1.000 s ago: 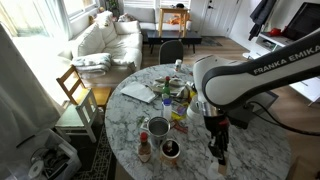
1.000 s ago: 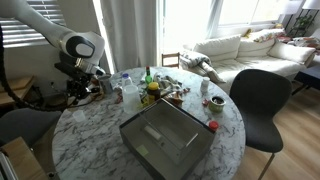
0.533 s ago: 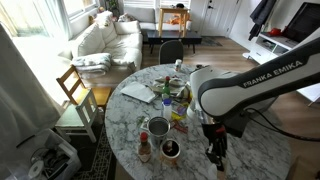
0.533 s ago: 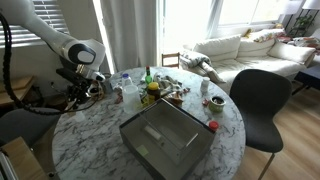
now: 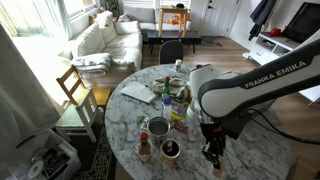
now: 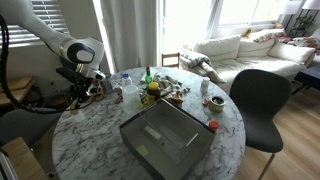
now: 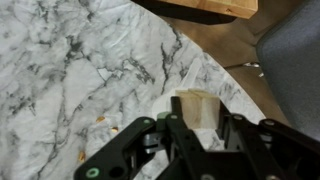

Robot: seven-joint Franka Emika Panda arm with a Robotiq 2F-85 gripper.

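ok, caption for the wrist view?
Gripper closed on a wooden block at the edge of the marble table.

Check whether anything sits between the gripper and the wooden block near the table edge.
Nothing visible. In the wrist view the wooden block already sits inside the gripper, apparently gripped, over the marble table.

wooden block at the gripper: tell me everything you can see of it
The wooden block is small, pale and looks unpainted, with squared edges; its lit face is lighter than its shaded side. It stands between the jaws of the gripper, which look closed on two opposite sides. It is near the curved edge of the white marble table. Whether its base rests on the marble cannot be told.
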